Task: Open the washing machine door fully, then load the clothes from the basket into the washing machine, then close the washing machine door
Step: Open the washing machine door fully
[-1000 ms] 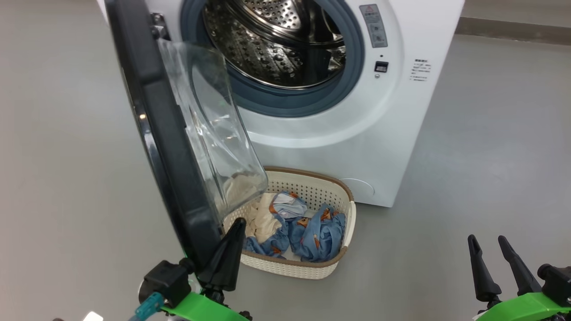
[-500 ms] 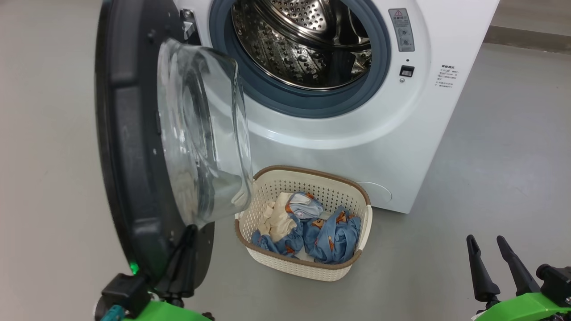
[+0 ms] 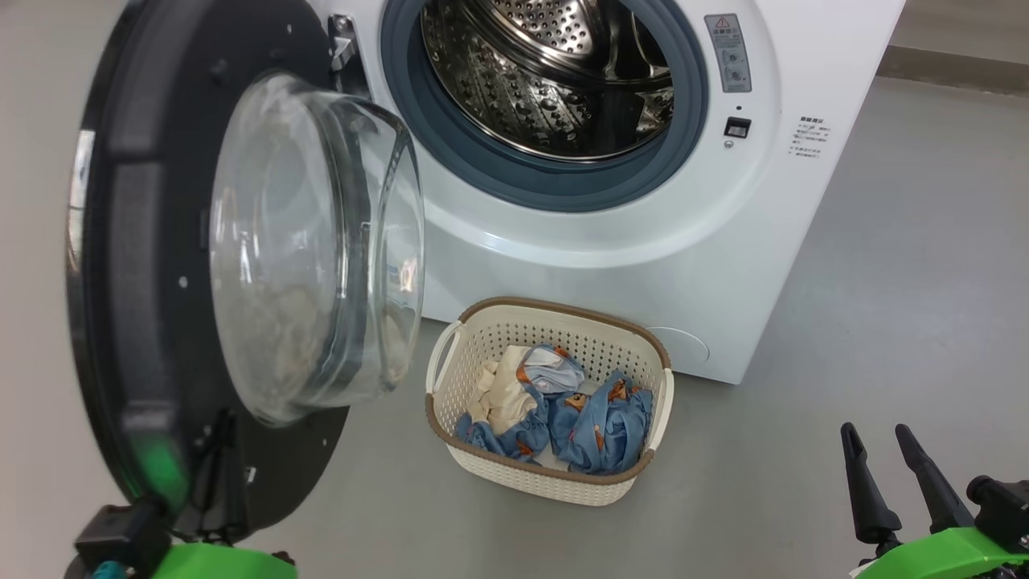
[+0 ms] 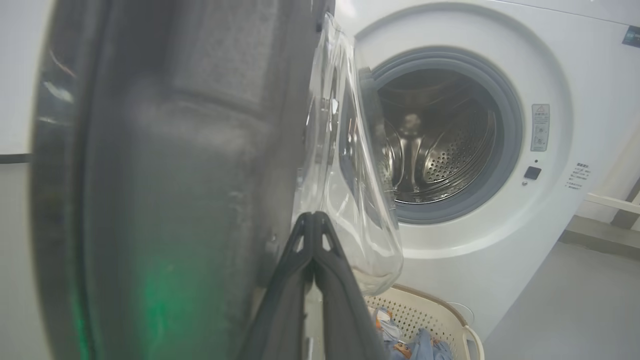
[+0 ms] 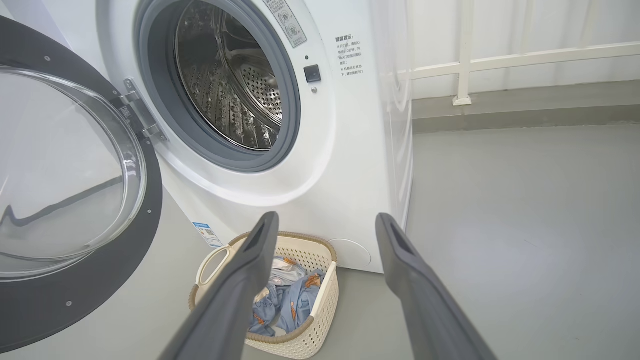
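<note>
The washing machine stands with its steel drum exposed. The washing machine door hangs swung out to the left, black ring around a clear glass bowl. My left gripper is shut, empty, with its tips against the inner side of the door's lower ring; the left wrist view shows the closed tips beside the glass. The basket sits on the floor before the machine, holding the clothes, blue printed and cream. My right gripper is open at the lower right, away from everything, its fingers spread wide.
Grey floor surrounds the machine, with open room to the right. A low wall ledge and a white railing run behind the machine on the right. A blue label sticker sits low on the machine's front.
The door has swung further open to the left, showing more of its inner face. My left gripper moved left with it, still shut. The head view shifted slightly; the right gripper held still.
</note>
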